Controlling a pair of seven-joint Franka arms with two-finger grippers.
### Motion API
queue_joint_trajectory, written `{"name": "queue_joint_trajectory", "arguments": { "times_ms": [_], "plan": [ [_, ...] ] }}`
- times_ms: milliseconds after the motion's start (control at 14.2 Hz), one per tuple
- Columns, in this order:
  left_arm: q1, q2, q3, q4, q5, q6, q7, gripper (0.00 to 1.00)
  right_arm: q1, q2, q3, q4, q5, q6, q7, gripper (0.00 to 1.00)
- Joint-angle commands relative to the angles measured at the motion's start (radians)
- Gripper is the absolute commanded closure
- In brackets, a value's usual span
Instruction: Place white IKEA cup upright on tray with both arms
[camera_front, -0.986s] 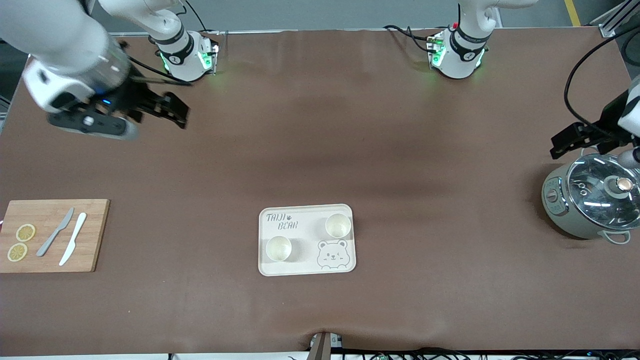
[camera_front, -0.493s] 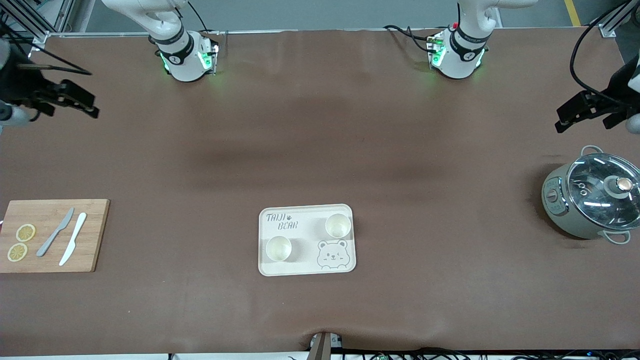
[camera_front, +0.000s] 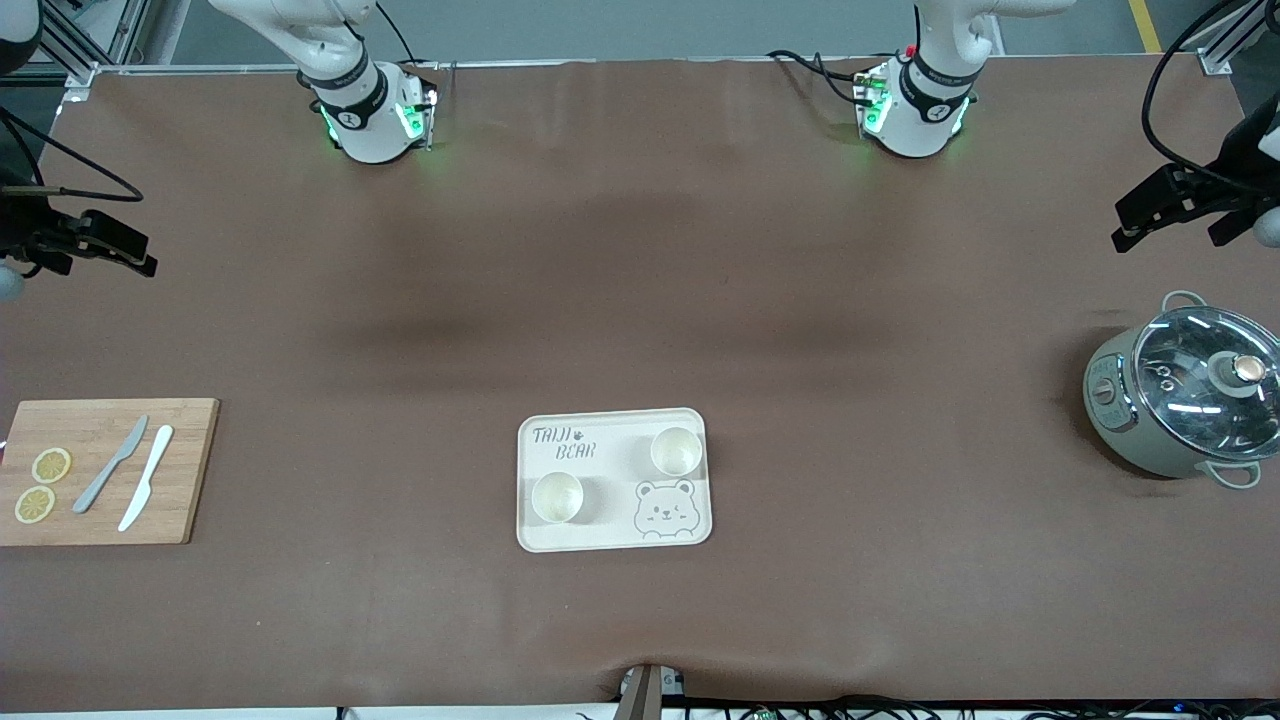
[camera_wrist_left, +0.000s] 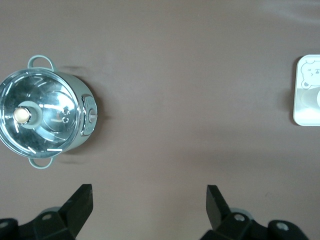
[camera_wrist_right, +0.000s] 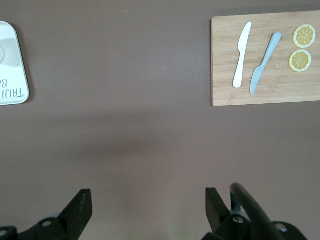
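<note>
- Brown matting covers the table (camera_front: 640, 300) in your front view. The tray (camera_front: 613, 530) lies near the camera edge at mid-table, and two white cups stand upright on it: one cup (camera_front: 676, 451) at the tray's 1 o'clock corner, the other cup (camera_front: 557, 497) at its 8 o'clock side.
- At the right arm's end of the table you see the cutting board (camera_front: 105, 470) with a grey knife (camera_front: 110, 464), a white knife (camera_front: 146, 477) and two lemon slices (camera_front: 42, 484). A lidded pot (camera_front: 1183, 405) sits at the left arm's end.
- Both arms wait. The right gripper (camera_front: 125, 250) hangs over bare matting at its edge of the table; the left gripper (camera_front: 1150, 218) hangs over the matting at 12 o'clock from the pot.
- Your left wrist view shows the left gripper's fingers (camera_wrist_left: 79, 205) spread wide apart, holding nothing, over bare matting with the pot and a tray corner in sight.
- Your right wrist view shows the right gripper's fingers (camera_wrist_right: 80, 209) likewise spread and empty, over the matting between board and tray.
</note>
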Motion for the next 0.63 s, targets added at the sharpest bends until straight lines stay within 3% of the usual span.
{"name": "queue_joint_trajectory", "arguments": {
  "times_ms": [0, 563],
  "plan": [
    [0.003, 0.029, -0.004, 0.052, -0.006, -0.008, 0.001, 0.00, -0.022, -0.029, 0.020, -0.022, -0.011, 0.009, -0.011, 0.00],
    [0.005, 0.031, -0.001, 0.055, 0.003, -0.008, 0.000, 0.00, -0.015, -0.026, 0.020, -0.022, -0.011, 0.012, -0.010, 0.00]
  ]
}}
